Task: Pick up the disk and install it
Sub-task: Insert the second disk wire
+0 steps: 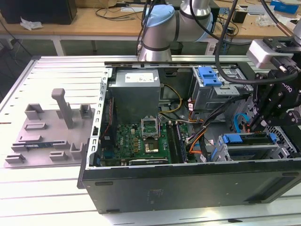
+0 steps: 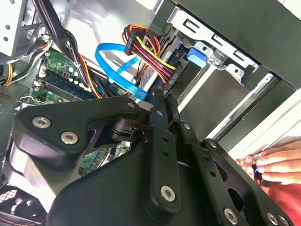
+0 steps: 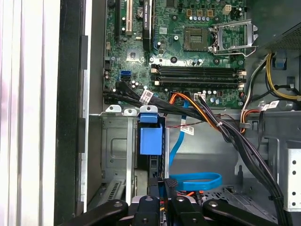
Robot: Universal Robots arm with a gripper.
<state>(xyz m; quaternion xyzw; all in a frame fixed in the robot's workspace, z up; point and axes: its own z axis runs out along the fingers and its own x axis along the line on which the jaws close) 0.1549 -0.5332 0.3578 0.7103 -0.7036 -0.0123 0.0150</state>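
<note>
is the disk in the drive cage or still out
In: the disk, with its blue rail, sits in the drive cage slot, and the pincer is just above it.

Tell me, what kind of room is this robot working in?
Probably a robotics lab or workshop. An opened computer case sits on a metal table, the robot arm reaches over it, and a wooden workbench with cables stands behind.

The disk — blue-railed — sits on edge in the case's drive cage.
</note>
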